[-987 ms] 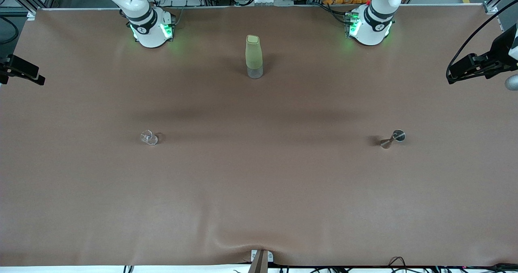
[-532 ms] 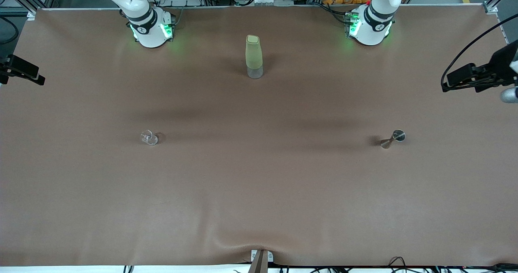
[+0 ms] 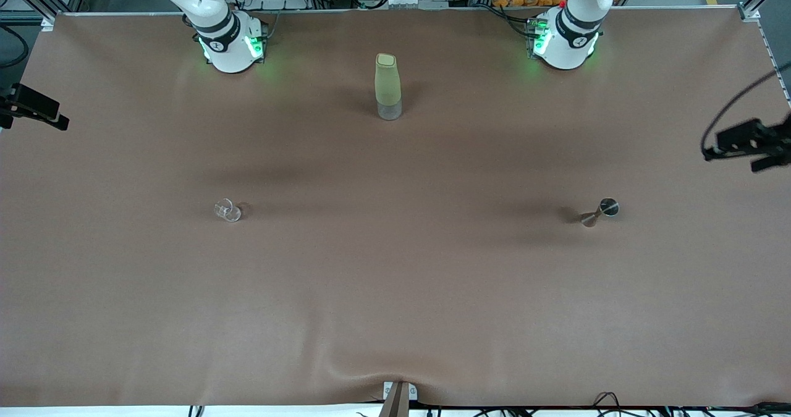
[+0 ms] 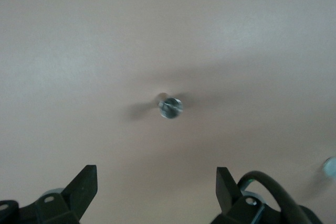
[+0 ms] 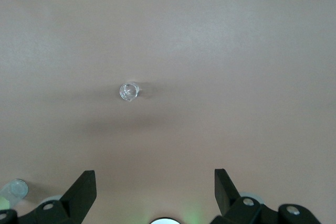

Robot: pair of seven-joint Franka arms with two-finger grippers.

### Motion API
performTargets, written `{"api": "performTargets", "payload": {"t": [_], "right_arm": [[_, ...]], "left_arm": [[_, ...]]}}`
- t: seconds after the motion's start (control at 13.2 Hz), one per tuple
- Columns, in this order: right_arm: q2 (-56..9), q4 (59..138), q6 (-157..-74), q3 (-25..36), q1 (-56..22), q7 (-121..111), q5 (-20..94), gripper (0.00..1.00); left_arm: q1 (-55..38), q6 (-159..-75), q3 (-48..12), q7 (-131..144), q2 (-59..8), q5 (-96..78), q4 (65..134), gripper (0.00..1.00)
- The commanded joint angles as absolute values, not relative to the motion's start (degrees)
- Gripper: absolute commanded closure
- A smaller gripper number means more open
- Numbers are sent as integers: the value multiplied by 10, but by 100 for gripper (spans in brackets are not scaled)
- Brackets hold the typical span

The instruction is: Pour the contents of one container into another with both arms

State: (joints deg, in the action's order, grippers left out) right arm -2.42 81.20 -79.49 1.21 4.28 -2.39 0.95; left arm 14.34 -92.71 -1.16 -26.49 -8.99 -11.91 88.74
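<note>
Both arms are showing glossy white shells, the right arm (image 3: 216, 28) and the left arm (image 3: 571, 28) each wearing a black joint band and glowing green at the base. The left gripper (image 4: 156, 195) is showing matte black angular fingers, silver screws and a thick black cable; the right gripper (image 5: 155, 195) is looking the same but without the cable.

Brown tabletop (image 3: 395, 293) with three small vessels on it.
A tall pale-green bottle (image 3: 388, 86) stands between the arm bases; nearer the front camera, a small clear glass (image 3: 228, 210) sits toward the right arm's end and a metal jigger (image 3: 599, 212) toward the left arm's end, well apart.
</note>
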Motion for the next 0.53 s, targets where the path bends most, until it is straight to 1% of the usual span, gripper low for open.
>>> {"api": "performTargets", "payload": {"t": [0.0,0.3,0.46], "right_arm": [[-29,796,-788,3,53,-29,11,0],[-29,794,-793,3,54,-28,11,0],[-29,794,-793,3,54,-27,11,0]], "left_arm": [[195,-942,-15,-378,-145,-168,879,0],[246,-949,-16,-538,-199,-249,883,0],[256,-947,-15,-603,-204,-289,903,0]]}}
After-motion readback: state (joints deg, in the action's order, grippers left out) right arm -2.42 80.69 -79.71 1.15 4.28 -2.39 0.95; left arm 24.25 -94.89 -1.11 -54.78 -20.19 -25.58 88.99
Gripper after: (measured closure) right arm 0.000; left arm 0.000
